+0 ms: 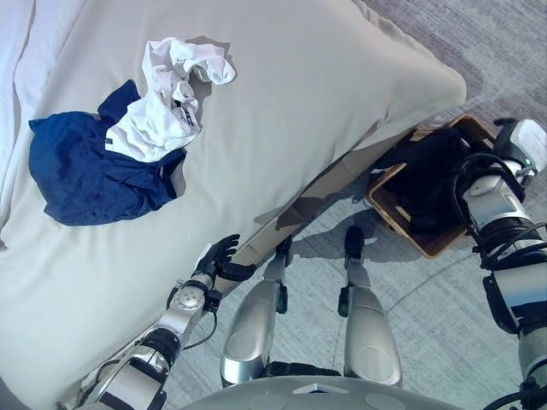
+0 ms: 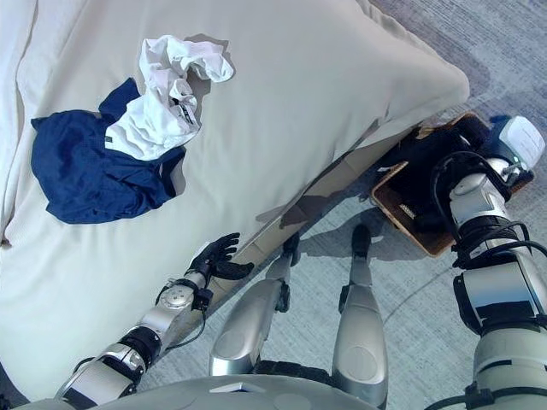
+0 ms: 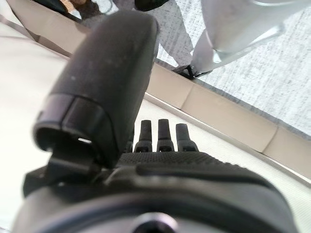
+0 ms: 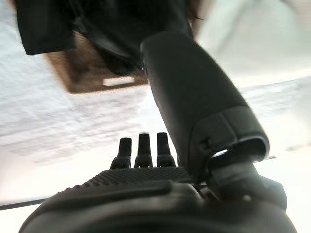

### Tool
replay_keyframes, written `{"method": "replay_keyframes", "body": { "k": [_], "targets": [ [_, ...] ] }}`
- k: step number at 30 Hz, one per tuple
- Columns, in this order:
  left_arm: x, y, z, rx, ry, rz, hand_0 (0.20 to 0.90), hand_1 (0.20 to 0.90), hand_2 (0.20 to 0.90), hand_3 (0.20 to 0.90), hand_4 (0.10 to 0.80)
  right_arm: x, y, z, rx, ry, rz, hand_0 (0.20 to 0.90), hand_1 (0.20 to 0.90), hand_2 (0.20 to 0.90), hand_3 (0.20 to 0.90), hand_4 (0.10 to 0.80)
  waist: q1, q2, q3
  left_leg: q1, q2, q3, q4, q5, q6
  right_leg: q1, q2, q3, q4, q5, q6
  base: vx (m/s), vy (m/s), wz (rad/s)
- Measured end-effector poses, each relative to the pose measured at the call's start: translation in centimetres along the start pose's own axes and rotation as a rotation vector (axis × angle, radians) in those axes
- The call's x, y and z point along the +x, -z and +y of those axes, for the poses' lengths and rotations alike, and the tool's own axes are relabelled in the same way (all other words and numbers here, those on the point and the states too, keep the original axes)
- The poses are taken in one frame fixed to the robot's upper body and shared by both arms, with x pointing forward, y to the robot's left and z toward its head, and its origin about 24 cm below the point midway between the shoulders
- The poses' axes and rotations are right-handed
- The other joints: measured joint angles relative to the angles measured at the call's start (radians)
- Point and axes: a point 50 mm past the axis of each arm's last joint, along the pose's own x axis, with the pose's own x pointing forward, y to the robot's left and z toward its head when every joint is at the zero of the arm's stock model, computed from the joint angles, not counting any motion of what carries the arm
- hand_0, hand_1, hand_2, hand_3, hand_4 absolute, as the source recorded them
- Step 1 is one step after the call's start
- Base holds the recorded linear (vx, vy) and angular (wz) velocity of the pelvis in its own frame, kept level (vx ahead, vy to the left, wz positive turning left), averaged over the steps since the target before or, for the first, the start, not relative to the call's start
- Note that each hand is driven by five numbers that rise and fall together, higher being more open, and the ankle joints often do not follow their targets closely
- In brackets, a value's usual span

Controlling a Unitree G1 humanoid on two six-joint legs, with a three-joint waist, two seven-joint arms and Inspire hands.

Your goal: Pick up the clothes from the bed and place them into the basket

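A white garment point(image 1: 167, 98) lies crumpled on top of a dark blue garment point(image 1: 85, 175) at the far left of the cream bed point(image 1: 308, 94). A brown basket point(image 1: 432, 246) stands on the floor to the right of the bed, with dark clothes point(image 1: 427, 171) in it. My left hand point(image 1: 224, 254) is open and empty at the bed's near edge, well short of the garments; its straight fingers point(image 3: 165, 136) show in the left wrist view. My right hand point(image 1: 513, 141) is open and empty over the basket's right side; the basket point(image 4: 87, 80) and dark clothes point(image 4: 121, 29) show past its fingers point(image 4: 146, 148).
Grey carpet point(image 1: 444, 325) covers the floor between the bed and the basket. The bed's beige side panel point(image 1: 333, 184) runs diagonally down to my left hand. The bed's corner point(image 1: 444, 85) overhangs near the basket.
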Motion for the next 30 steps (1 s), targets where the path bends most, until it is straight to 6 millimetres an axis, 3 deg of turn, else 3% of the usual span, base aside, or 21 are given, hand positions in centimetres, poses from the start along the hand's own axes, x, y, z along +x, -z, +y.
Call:
{"method": "replay_keyframes", "body": {
  "k": [4,9,12,18,22,23,26,30],
  "targets": [
    [-0.1,0.4,0.6,-0.024,-0.028,0.018,0.9,0.9,0.9,0.9,0.8,-1.0,-0.7,-1.2,0.133,0.062,-0.077,0.9,0.9,0.9,0.9,0.8,-0.007,-0.04,0.025,0.023,0.0,0.002,0.0,-0.001,0.0,0.026,0.0,0.0,-0.003,0.0,0.0,0.068,0.099,0.01],
    [-0.5,1.0,2.0,-0.097,-0.096,0.03,0.9,0.9,0.9,0.9,0.8,-2.5,0.7,-2.7,0.078,0.033,-0.115,0.9,0.9,0.9,0.9,0.8,-0.024,-0.092,0.036,0.063,-0.001,0.007,-0.001,-0.014,0.008,0.075,-0.003,0.002,-0.024,0.0,0.0,0.079,0.112,-0.01],
    [-0.9,1.8,2.5,-0.136,-0.136,0.048,0.9,0.9,0.9,0.9,0.8,-3.6,0.4,-3.6,0.087,0.026,-0.179,0.9,0.9,0.9,0.9,0.8,-0.043,-0.113,0.037,0.08,-0.001,0.006,-0.001,-0.02,0.007,0.094,-0.003,0.0,-0.024,0.0,0.0,0.036,0.129,-0.01],
    [-1.1,2.3,1.6,-0.181,-0.139,0.062,0.9,0.9,0.9,0.9,0.8,-4.8,-3.2,-4.0,0.076,-0.064,-0.391,0.9,0.9,0.9,0.9,0.8,-0.032,-0.126,0.035,0.113,0.0,-0.02,-0.001,-0.027,0.002,0.144,0.001,-0.031,-0.025,-0.003,0.003,0.034,0.093,0.11],
    [-0.9,2.2,1.0,-0.179,-0.122,0.061,0.9,0.9,0.9,0.9,0.8,-5.9,-8.1,-2.8,0.116,-0.176,-0.601,0.9,0.9,0.9,0.9,0.8,0.017,-0.138,0.031,0.086,0.0,-0.056,0.035,-0.028,-0.001,0.148,0.004,-0.068,-0.025,-0.005,0.006,0.025,0.009,0.3],
    [-0.8,2.3,0.8,-0.164,-0.109,0.07,0.9,0.9,0.9,0.9,0.8,-6.3,-10.2,-2.1,0.102,-0.203,-0.68,0.9,0.9,0.9,0.9,0.8,0.042,-0.138,0.031,0.072,-0.004,-0.078,0.058,-0.032,-0.006,0.154,0.004,-0.088,-0.024,-0.005,0.006,0.031,-0.062,0.4],
    [-0.7,2.0,0.7,-0.125,-0.09,0.069,0.9,0.9,0.9,0.9,0.8,-6.3,-14.0,-0.6,0.036,-0.221,-0.768,0.9,0.9,0.9,0.9,0.8,0.124,-0.143,0.031,0.042,-0.007,-0.135,0.092,-0.036,-0.013,0.165,0.008,-0.142,-0.02,-0.015,0.001,0.007,-0.047,0.52],
    [-0.5,1.7,2.1,-0.059,-0.1,0.081,0.9,0.9,0.9,0.9,0.8,-5.4,-16.6,0.8,-0.08,-0.199,-0.772,0.9,0.9,0.9,0.9,0.8,0.249,-0.155,0.032,0.0,-0.011,-0.215,0.126,-0.044,-0.027,0.131,-0.004,-0.219,0.078,-0.087,-0.003,0.018,-0.019,0.61]
  ]
}}
